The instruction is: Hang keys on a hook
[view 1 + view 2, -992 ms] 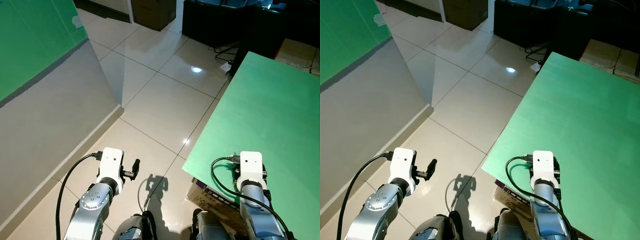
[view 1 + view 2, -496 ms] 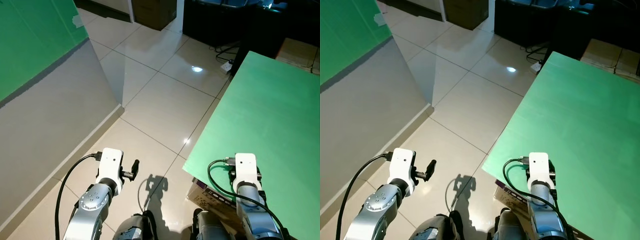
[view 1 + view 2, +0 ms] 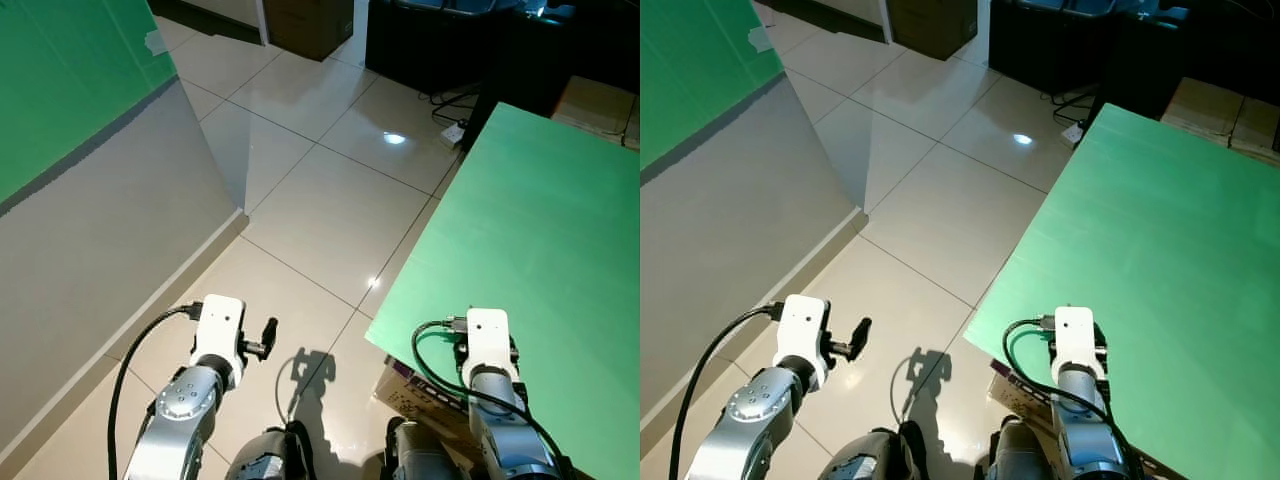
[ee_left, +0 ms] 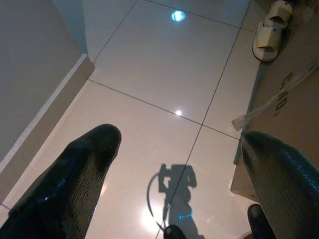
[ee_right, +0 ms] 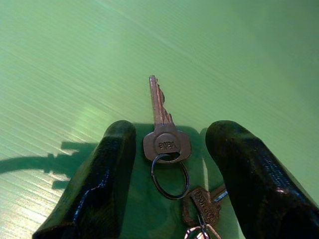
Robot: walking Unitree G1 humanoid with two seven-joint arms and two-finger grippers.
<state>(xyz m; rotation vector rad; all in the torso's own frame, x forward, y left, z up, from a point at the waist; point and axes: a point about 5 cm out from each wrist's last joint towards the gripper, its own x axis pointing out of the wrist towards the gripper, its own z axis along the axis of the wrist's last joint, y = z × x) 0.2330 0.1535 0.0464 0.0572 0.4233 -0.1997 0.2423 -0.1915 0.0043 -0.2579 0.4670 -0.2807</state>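
The keys lie flat on the green tabletop near its front edge, one key pointing away from the right gripper, its ring lying beside a second key. The right gripper's fingers are spread to either side of the keys — not touching them. The left gripper (also spread wide) hangs over the tiled floor, beside a cardboard box.
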